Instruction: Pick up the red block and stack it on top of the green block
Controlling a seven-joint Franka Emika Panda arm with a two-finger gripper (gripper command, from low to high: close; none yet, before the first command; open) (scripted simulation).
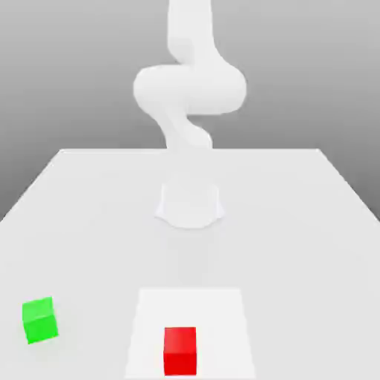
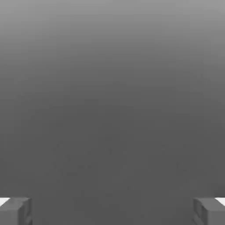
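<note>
The red block (image 1: 180, 350) rests on the white table near its front edge, on a lighter rectangular patch (image 1: 148, 319). Toward the exterior view's left sits the green block (image 1: 39, 320), apart from the red one by a few block widths. In the hand view my gripper (image 2: 112, 212) is open, its two grey fingertips (image 2: 15, 212) spread wide with nothing between them, and plain grey background lies beyond them. The white arm (image 1: 189, 93) rises from its base and leaves the exterior view at the top.
The arm's round base (image 1: 190, 204) stands mid-table, behind both blocks. The white table (image 1: 297, 223) stretches wide on both sides, and its front edge lies just past the red block.
</note>
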